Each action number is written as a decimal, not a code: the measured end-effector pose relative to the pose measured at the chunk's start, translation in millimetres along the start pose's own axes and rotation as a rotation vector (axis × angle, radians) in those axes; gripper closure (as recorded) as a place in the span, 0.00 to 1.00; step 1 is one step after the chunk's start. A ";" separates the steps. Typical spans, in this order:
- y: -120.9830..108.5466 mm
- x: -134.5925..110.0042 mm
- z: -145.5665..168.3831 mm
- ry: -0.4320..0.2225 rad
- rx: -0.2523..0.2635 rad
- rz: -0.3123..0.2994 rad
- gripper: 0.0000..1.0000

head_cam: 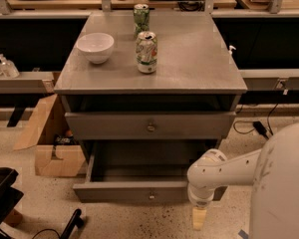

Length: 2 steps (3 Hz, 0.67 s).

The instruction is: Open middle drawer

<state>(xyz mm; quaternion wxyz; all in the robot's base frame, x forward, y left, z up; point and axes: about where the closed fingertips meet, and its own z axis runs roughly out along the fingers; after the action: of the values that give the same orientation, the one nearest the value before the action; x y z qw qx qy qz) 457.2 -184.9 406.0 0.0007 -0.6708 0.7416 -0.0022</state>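
Middle drawer (119, 192) — wide, shallow, grey, brass-knobbed — is seen pulled out past the grey tabletop's (189, 59) front edge, so opening is judged done. The tool (199, 218) is held below the front-right corner, clear of the knob; clenched or released cannot be told.

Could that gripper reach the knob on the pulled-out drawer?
Probably yes: the gripper hangs near the floor just before the pulled-out middle drawer, right of its knob, with nothing visible between them.

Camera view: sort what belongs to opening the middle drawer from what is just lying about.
Job in hand:
middle drawer, pulled out
gripper, low by the right end of that drawer's front

Lying about:
white bowl, near can and far can on the cabinet top
cardboard box on the floor
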 end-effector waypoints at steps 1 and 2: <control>0.0 0.0 0.0 0.000 0.000 0.000 0.00; -18.1 2.0 -21.6 0.024 0.014 -0.019 0.15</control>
<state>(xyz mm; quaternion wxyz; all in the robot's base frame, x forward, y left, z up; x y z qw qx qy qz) 475.0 -188.6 427.6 -0.0036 -0.6778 0.7351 -0.0155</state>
